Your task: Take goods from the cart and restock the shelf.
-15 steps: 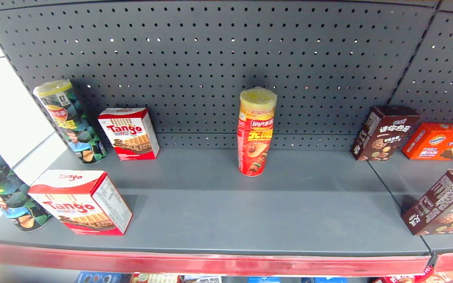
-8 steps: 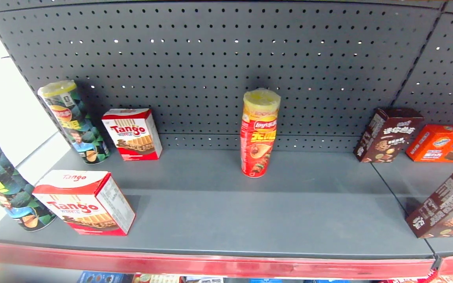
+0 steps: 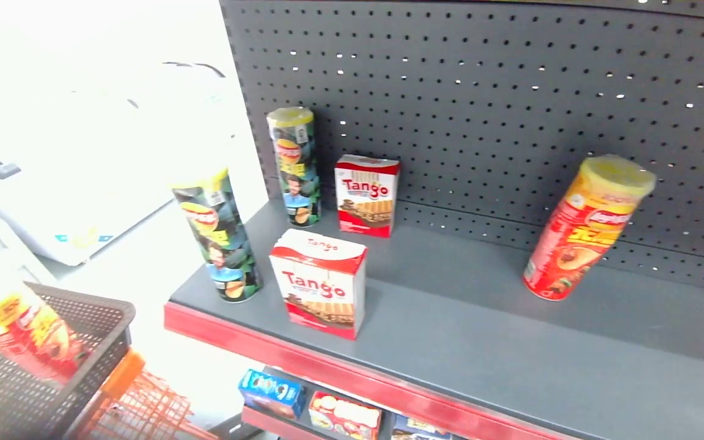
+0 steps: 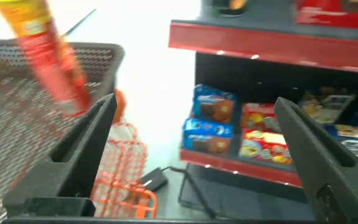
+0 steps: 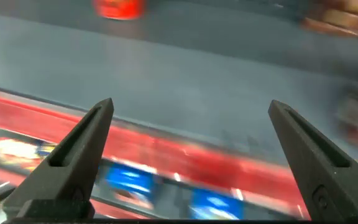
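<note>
Where the head view looks down, a dark mesh basket [image 3: 92,360] on the orange cart [image 3: 144,409] sits low at the left and holds one red can [image 3: 22,333], tilted inside it. Beside it, the grey shelf [image 3: 480,342] carries a front dark can [image 3: 217,238], a back dark can [image 3: 296,165], a front wafer box [image 3: 321,284], a back wafer box [image 3: 366,195], and a second red can [image 3: 584,229] alone toward the right, near the pegboard [image 3: 480,91]. From the left wrist, the left gripper [image 4: 197,162] hangs spread wide and empty near the basket, the red can inside it, blue packs [image 4: 209,121] on a lower shelf ahead. From the right wrist, the right gripper [image 5: 191,162] is likewise spread and empty, the shelf's red edge [image 5: 166,149] between its fingers and the second red can's base beyond.
</note>
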{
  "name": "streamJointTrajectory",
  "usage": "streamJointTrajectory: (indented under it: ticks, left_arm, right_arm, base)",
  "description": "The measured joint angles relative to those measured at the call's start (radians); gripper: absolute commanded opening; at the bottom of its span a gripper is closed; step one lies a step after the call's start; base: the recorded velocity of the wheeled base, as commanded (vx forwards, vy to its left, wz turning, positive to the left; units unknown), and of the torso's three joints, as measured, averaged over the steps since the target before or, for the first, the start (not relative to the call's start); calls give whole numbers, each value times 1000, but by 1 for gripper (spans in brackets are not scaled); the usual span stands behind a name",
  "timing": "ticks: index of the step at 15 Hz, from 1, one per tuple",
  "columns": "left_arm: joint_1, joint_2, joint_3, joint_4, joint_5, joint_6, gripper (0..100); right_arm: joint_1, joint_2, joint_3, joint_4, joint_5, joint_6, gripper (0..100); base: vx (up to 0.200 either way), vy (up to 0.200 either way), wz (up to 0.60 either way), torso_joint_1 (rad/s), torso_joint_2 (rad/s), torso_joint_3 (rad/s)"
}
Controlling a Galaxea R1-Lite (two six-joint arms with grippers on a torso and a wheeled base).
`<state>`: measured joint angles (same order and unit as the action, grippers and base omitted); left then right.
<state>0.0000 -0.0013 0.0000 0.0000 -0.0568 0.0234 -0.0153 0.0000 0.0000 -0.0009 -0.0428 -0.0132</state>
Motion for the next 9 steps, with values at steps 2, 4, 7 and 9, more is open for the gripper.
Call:
streamJointTrajectory:
  ticks: [2, 4, 7, 9]
  left_arm:
    - [0, 0, 0, 0, 0, 0, 100]
    - [0, 0, 0, 0, 0, -1, 100]
    - [0, 0, 0, 1, 0, 0, 100]
    - [0, 0, 0, 0, 0, -1, 100]
  right_arm:
    - [0, 0, 0, 0, 0, 1, 100]
    - [-1, 0, 0, -1, 0, 1, 100]
    - [0, 0, 0, -1, 0, 2, 100]
    - [0, 0, 0, 0, 0, 2, 100]
  base:
    - [0, 0, 0, 0, 0, 0]
    - [0, 0, 0, 0, 0, 0]
    - [0, 0, 0, 0, 0, 0]
    - [0, 0, 0, 0, 0, 0]
